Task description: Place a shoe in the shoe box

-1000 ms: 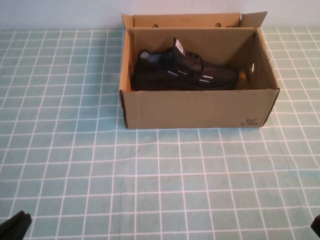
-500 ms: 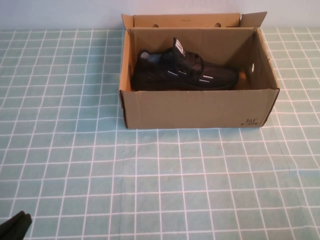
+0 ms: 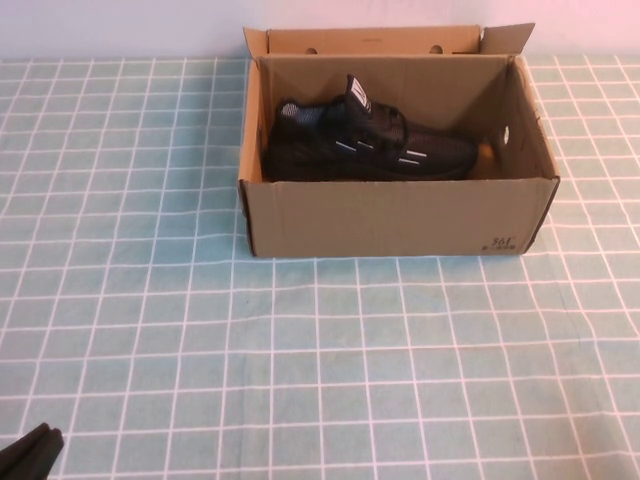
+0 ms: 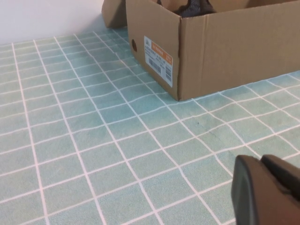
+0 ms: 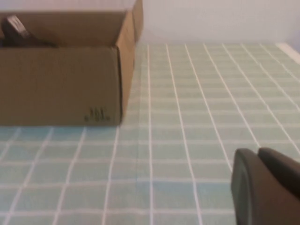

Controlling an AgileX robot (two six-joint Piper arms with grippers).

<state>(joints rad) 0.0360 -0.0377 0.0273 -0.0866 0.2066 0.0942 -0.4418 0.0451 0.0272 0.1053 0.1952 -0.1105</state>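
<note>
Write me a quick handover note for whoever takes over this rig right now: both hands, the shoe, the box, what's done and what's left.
Left hand: parked low at the near left corner of the checked tablecloth, holding nothing, clear of the box.
Right hand: low over the cloth on the near right, out of the high view, holding nothing.
Black knit sneaker: lying inside the plain brown cardboard shoe box, toe toward the robot's right, tongue up.
Box: at the far centre of the table, flaps open.
Done: the shoe is in the box.
Left: nothing visible for the placing; the flaps are not closed.
</note>
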